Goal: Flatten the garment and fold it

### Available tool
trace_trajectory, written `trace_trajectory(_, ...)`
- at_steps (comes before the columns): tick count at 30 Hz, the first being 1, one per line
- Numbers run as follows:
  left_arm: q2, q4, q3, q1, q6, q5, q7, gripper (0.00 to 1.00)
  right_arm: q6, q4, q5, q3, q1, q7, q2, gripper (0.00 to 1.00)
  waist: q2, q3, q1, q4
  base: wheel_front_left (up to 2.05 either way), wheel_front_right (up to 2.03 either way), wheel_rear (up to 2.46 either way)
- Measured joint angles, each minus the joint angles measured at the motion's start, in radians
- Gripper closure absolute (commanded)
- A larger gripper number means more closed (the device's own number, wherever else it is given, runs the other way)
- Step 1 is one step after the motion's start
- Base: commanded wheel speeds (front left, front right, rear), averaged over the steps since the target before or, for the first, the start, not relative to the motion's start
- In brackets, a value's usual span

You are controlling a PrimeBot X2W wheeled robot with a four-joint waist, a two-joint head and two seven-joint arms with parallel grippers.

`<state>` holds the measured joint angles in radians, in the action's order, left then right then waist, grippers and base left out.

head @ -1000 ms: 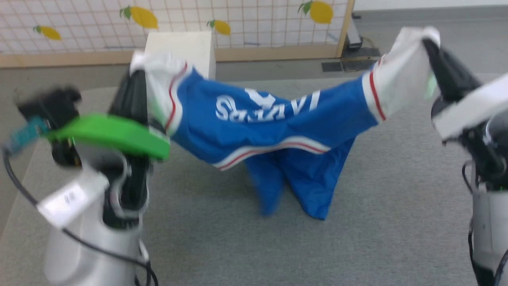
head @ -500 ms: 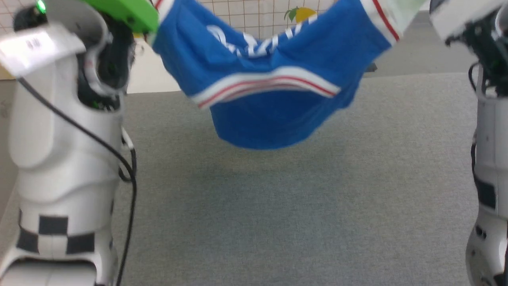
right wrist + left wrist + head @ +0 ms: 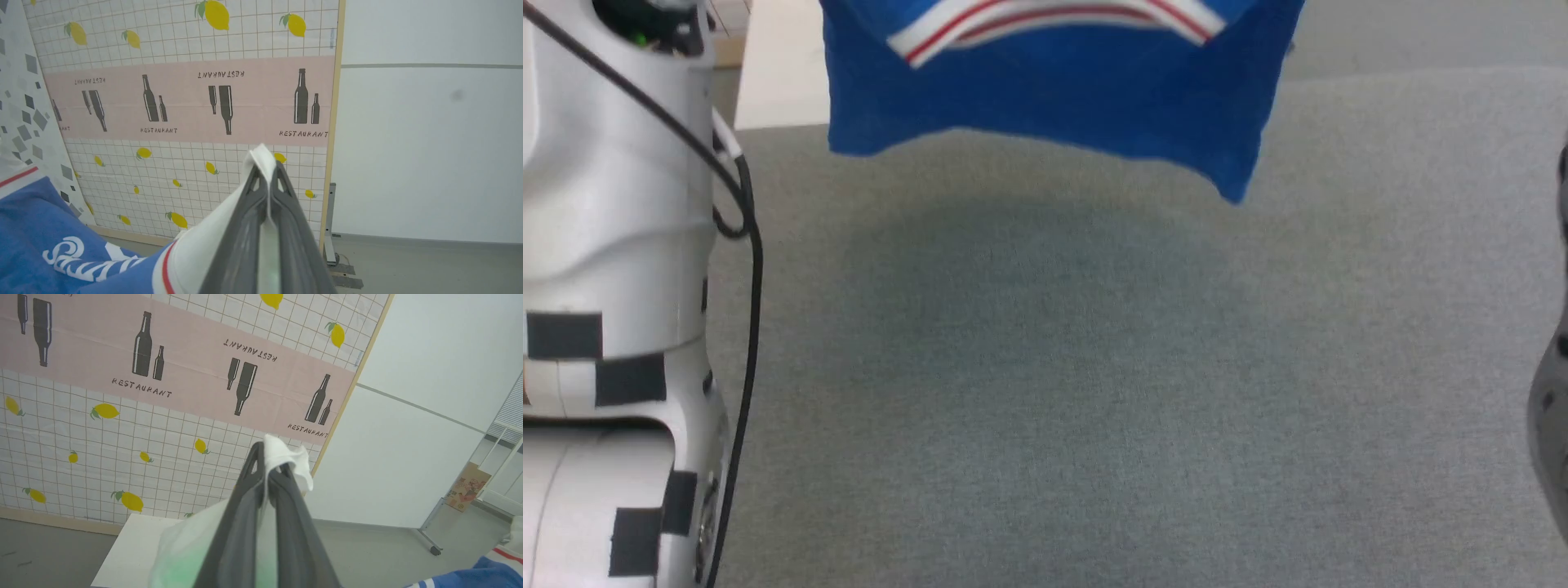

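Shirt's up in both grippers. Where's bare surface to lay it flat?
The grey surface below the garment is bare, from the left forearm and its cable across to the right arm. Crowded: far left, by the white box. The left gripper and right gripper each clamp white sleeve cloth.

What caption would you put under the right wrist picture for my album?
The right pincer clamps the white sleeve of the blue garment before a lemon-patterned wall.
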<state>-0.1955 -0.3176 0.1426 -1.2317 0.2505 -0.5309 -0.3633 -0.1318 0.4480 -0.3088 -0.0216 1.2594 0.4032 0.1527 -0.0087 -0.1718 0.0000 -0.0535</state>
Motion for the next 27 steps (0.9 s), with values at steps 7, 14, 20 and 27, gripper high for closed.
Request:
trace_trajectory(7,0.013,-0.029,0.007,-0.096,0.010,0.026,0.085,1.00,0.000,0.087,0.067,-0.004,0.133,-0.077,0.026,1.00,0.0000,-0.115,0.0000,-0.008,0.00,0.00,0.00)
trace_trajectory(14,0.053,-0.016,-0.026,-0.142,0.000,0.021,0.260,1.00,0.000,0.126,0.113,0.021,0.234,-0.172,0.086,1.00,0.0000,-0.251,0.0001,-0.001,0.00,0.00,0.00)
trace_trajectory(20,0.086,-0.063,-0.035,-0.105,-0.075,-0.025,0.361,1.00,0.000,0.163,0.114,0.046,0.218,-0.238,0.135,1.00,0.0000,-0.361,0.0002,0.025,0.00,0.00,0.00)
trace_trajectory(27,0.091,-0.100,-0.053,0.014,-0.149,-0.118,0.343,1.00,0.000,0.145,-0.002,0.124,0.088,-0.270,0.179,1.00,0.0000,-0.445,0.0003,0.069,0.00,0.00,0.00)
